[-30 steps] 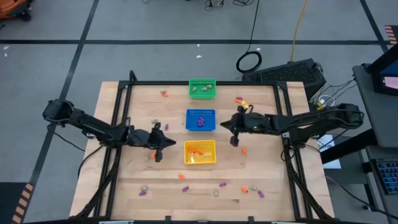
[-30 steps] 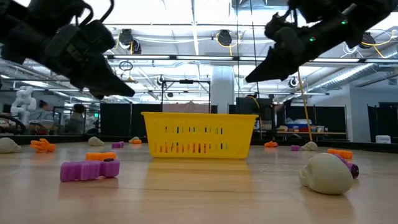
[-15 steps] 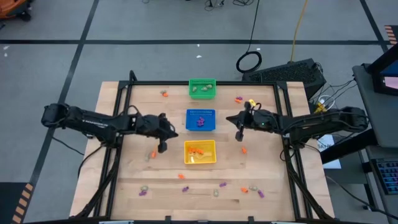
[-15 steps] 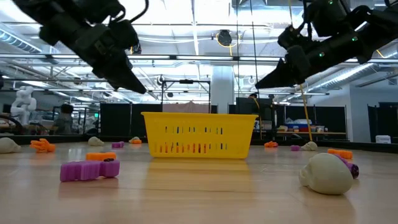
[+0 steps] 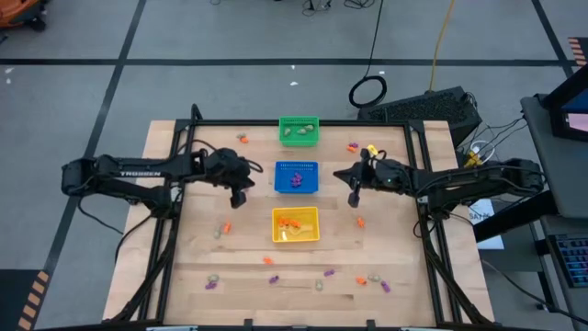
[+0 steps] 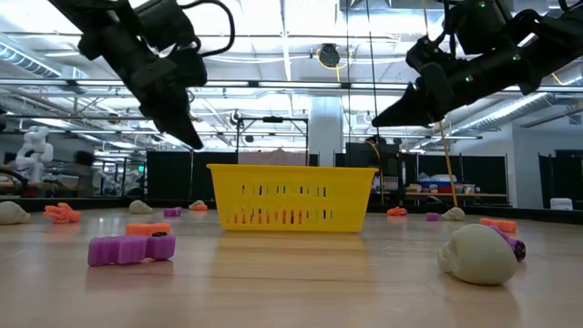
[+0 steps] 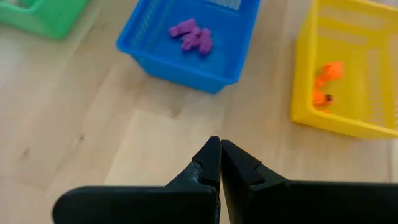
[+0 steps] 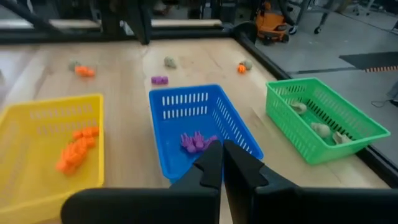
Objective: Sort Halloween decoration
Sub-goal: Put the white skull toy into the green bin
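Note:
Three square baskets stand in a row down the table's middle: green [image 5: 299,131] farthest, blue [image 5: 296,176], yellow [image 5: 295,225] nearest. Pale trinkets [image 8: 320,129] lie in the green one, purple ones [image 7: 191,36] in the blue, orange ones [image 7: 324,81] in the yellow. More tiny trinkets lie loose on the wood, among them an orange one [image 5: 224,228] and another [image 5: 359,222]. My left gripper [image 5: 238,197] hangs shut left of the blue basket, slanting down, with nothing between its fingers. My right gripper [image 5: 354,199] hangs shut right of that basket, also with nothing in it.
Loose trinkets lie along the near edge, such as a purple one [image 6: 130,248] and a pale skull [image 6: 478,253]. Others lie at the far corners [image 5: 243,139] [image 5: 352,145]. Black frame rails [image 5: 175,193] run along the table's left, right and far sides.
My left gripper has risen and swung from beside the yellow basket toward the far edge, up to the blue basket's left side, tipping steeper downward; it has stayed shut. My right gripper has shifted slightly toward the right edge.

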Available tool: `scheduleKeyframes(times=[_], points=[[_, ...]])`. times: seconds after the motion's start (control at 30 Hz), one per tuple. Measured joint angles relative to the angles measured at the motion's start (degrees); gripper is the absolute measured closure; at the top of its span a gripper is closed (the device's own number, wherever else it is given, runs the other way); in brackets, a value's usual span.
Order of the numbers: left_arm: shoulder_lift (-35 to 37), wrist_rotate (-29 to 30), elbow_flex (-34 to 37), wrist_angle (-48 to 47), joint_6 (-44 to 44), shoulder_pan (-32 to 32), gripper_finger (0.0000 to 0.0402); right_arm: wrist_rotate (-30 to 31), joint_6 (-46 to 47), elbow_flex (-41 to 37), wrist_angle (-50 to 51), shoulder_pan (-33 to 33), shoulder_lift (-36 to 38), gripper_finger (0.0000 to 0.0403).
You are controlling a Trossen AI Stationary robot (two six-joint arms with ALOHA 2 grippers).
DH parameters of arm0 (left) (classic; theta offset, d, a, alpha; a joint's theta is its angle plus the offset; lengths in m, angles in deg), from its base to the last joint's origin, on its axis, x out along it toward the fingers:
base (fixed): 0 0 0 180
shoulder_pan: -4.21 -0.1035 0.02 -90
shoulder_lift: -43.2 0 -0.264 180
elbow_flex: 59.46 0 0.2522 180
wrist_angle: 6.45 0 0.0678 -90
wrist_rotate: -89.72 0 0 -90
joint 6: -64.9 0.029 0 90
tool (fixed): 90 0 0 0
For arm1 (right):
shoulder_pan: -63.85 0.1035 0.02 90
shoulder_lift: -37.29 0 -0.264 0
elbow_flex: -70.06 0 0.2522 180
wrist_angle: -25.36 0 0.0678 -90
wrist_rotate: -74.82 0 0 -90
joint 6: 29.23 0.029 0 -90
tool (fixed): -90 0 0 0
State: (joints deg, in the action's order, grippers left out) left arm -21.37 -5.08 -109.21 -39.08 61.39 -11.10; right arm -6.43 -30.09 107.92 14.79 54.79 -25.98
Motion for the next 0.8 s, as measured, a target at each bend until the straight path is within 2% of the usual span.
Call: scheduleKeyframes(times=[0.17, 0.53, 0.63, 0.8], points=[[0.0, 0.1, 0.0, -0.7, 0.8, -2.3, 0.0391, 0.0, 0.6, 0.4, -2.1, 0.0, 0.0, 0.0403], [-0.7, 0.6, 0.0, -10.8, 3.1, -5.7, 0.0388, 0.1, 3.2, 0.6, 1.1, 0.2, -0.6, 0.0403], [-2.8, 0.8, 0.0, -11.1, 4.8, -7.7, 0.0369, 0.1, 3.2, 0.7, 0.8, 0.2, -1.2, 0.0403], [-9.5, 2.0, -2.7, -14.1, 7.1, -10.3, 0.0313, 0.1, 3.2, 0.7, 0.8, 0.2, -2.2, 0.0403]])
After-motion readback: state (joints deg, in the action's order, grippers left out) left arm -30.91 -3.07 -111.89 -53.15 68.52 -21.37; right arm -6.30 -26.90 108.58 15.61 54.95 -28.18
